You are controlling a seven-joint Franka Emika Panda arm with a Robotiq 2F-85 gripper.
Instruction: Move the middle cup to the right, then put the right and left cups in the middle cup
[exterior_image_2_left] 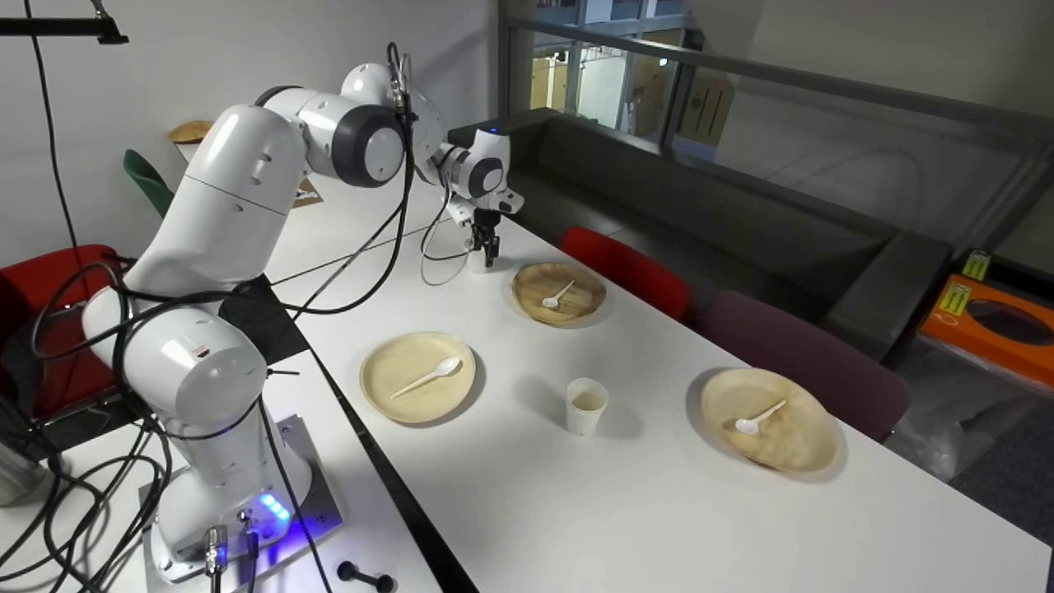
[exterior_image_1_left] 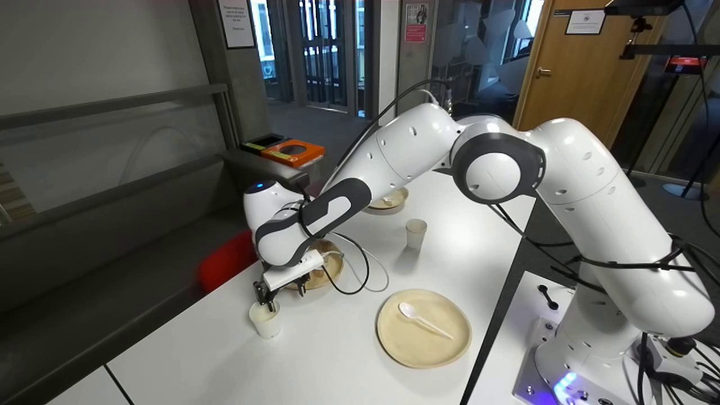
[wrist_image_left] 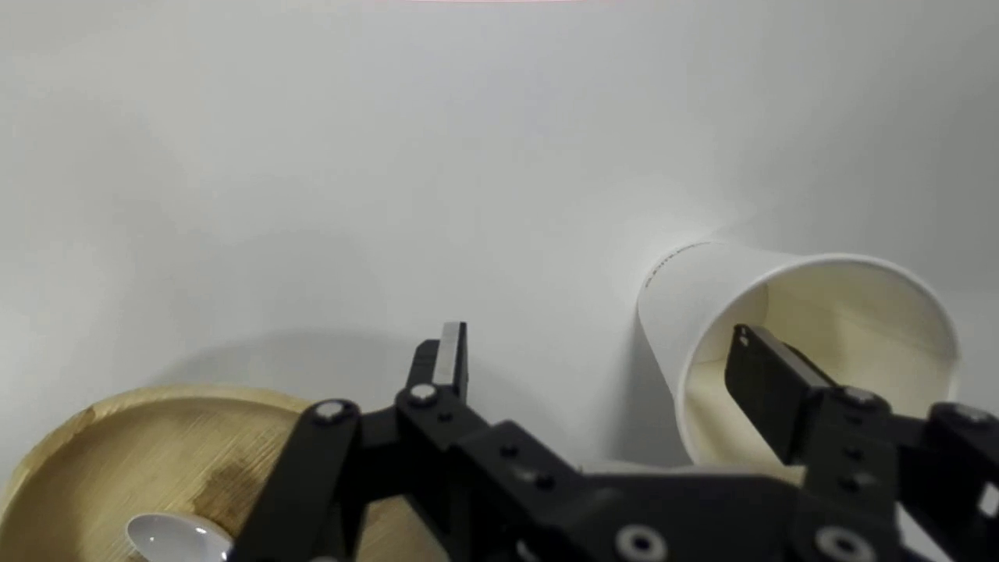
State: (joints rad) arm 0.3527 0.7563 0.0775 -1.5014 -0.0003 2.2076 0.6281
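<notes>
The left cup (wrist_image_left: pixel 706 289), small and plain white, stands upright on the table with its mouth up. My gripper (wrist_image_left: pixel 599 328) is open over its rim in the wrist view. One black finger (wrist_image_left: pixel 780 390) reaches inside the cup, while the opposite finger (wrist_image_left: pixel 451 359) is outside, away from the wall. The cup's near wall lies between them, with a gap to both. Another white cup (exterior_image_2_left: pixel 582 420) stands apart in both exterior views, farther along the table; I cannot tell whether it is the middle or right cup. The remaining one is hidden or out of view.
Close to my gripper lies a brown wooden plate (wrist_image_left: pixel 101 460) with a white spoon (wrist_image_left: pixel 175 537). Nearer the arm's base is a tan plate (exterior_image_1_left: pixel 399 337) with a spoon. A tan plate (exterior_image_2_left: pixel 799 449) sits at the far end. Cables (exterior_image_1_left: pixel 365 270) hang beside the wrist.
</notes>
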